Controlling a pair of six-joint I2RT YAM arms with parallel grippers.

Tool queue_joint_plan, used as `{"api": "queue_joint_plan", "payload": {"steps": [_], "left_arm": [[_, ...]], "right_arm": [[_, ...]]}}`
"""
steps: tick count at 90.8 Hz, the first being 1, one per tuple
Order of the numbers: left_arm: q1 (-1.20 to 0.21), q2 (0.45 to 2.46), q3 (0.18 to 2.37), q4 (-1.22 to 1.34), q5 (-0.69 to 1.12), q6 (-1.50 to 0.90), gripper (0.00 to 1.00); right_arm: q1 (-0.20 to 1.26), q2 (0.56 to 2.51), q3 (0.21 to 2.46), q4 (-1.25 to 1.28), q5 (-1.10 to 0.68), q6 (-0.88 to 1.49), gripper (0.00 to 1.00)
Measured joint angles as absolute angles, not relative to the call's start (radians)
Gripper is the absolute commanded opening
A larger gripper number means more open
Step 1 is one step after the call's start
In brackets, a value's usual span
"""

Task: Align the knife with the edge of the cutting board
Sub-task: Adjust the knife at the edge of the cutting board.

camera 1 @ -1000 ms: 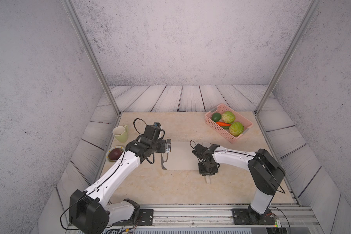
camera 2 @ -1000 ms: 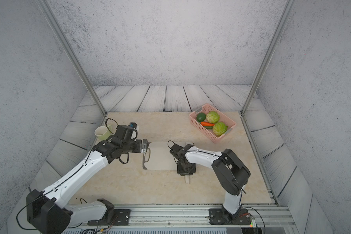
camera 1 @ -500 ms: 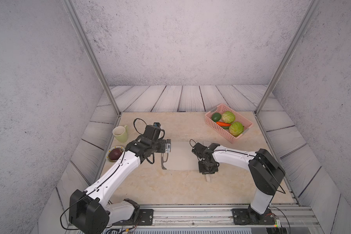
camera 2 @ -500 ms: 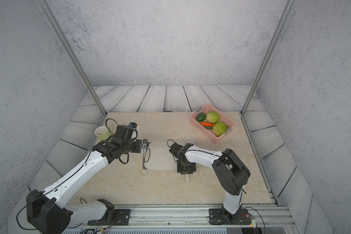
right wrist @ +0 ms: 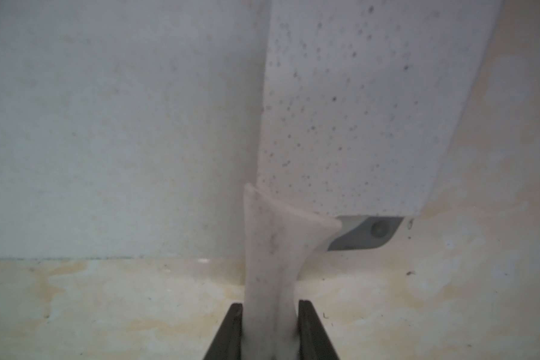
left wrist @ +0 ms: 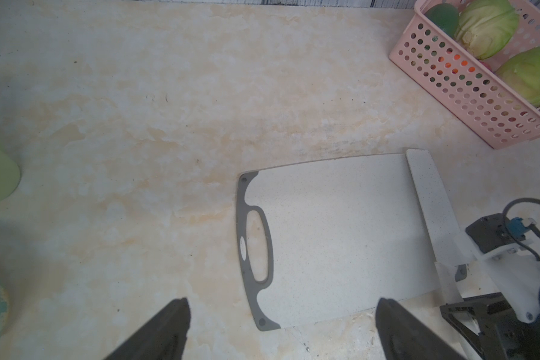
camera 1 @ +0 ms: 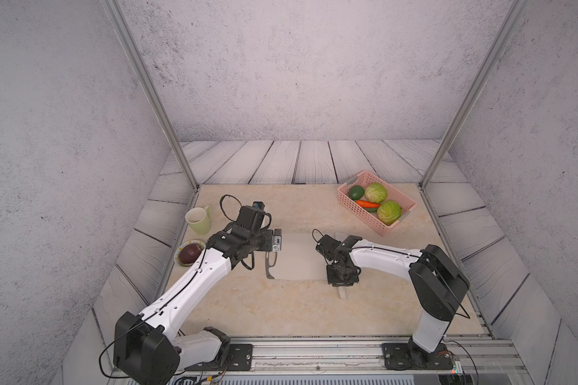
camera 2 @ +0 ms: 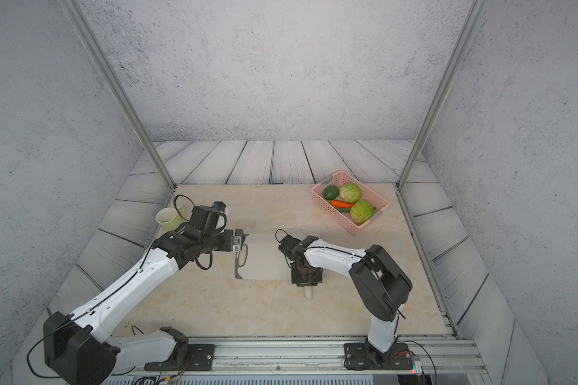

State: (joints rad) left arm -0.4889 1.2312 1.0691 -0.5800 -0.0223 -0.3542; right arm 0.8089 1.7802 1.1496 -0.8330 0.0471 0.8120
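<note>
The off-white cutting board (camera 1: 297,258) (camera 2: 267,261) lies flat mid-table, its grey handle slot (left wrist: 256,246) at the left end. The knife (left wrist: 427,193) lies along the board's right end. Its speckled blade (right wrist: 356,109) covers that edge and its whitish handle (camera 1: 342,293) (camera 2: 309,294) sticks out past the board's near edge. My right gripper (right wrist: 270,308) (camera 1: 342,283) is shut on the handle, low over the table. My left gripper (left wrist: 281,308) (camera 1: 274,246) hovers open above the board's handle end, with nothing between its fingers.
A pink basket (camera 1: 361,211) with cabbages, a carrot and an avocado stands at the back right. A green mug (camera 1: 199,220) and a small bowl holding a dark red fruit (camera 1: 189,254) sit at the left edge.
</note>
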Motion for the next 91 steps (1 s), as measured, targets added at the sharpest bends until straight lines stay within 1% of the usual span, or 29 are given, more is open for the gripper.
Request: {"api": "queue_joint_plan", "payload": {"steps": [57, 91], "left_arm": [[-0.492, 1.231, 1.069, -0.58, -0.022, -0.354, 0.98], [-0.498, 1.231, 1.069, -0.58, -0.023, -0.346, 0.98]], "right_arm": [[0.809, 1.78, 1.115, -0.809, 0.047, 0.812, 0.17], [0.809, 1.78, 1.104, -0.801, 0.038, 0.812, 0.19]]}}
